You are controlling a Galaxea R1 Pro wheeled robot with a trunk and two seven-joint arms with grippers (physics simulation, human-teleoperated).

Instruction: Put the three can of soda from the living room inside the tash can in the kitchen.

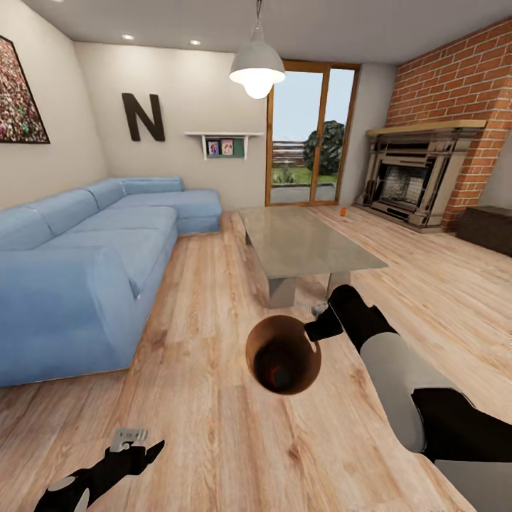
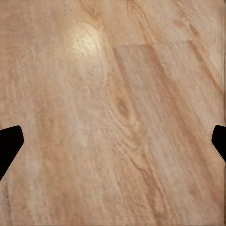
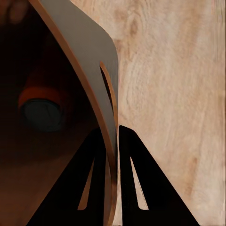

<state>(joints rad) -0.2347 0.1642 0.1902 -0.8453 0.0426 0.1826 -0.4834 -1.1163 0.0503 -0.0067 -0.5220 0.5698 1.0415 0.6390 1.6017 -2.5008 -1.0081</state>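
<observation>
- The right end effector (image 1: 318,331) is clamped on the rim of the tash can (image 1: 283,354); in the right wrist view its two fingers (image 3: 94,188) pinch the wall, one inside, one outside, and the bin hangs above the wood floor (image 1: 213,427) in front of the robot.
- One orange-red can (image 3: 41,104) already lies deep in the bin, silver end toward the camera; the interior is dark, so I cannot rule out a second can beside it.
- Another can of soda (image 1: 343,211) stands on the floor beyond the far end of the grey bench (image 1: 306,245), near the fireplace (image 1: 416,178), well apart from the bin.
- Judged step: carrying the bin through the living room toward that can. To do it well, keep the bin's mouth upward so the can inside stays put, hold the pinch firm on the thin wall, and steer round the bench rather than over it.
- The right arm reaches forward and slightly inward, forearm sloping down to the rim.
- The left end effector (image 1: 135,451) hangs low at the robot's left, fingers spread wide with nothing between them, pointing at bare floor.
</observation>
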